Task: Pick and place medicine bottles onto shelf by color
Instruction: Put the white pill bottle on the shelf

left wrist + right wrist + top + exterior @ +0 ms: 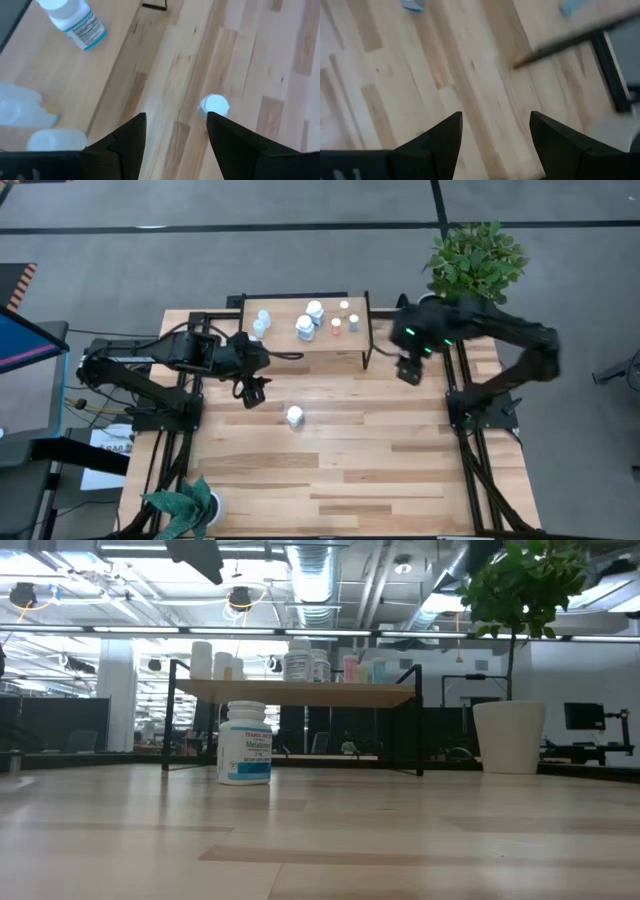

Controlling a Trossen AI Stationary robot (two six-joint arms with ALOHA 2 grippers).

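Left gripper [252,392] hangs above the bench [400,470] just in front of the shelf's left end, its fingers spread with nothing between them; the right gripper [408,370] waits off the shelf's right end, a little wider open and empty. The shelf [285,340] stands along the bench's far edge and already carries most of the medicine bottles [310,320], white and bluish ones toward its left and middle, a reddish and a greenish one toward its right. One white bottle [295,417] stands upright, alone, near the bench's middle; its label has a blue band. I judge it the next pick: centre the left gripper over its cap, descend straight, close around the body, keeping it upright.
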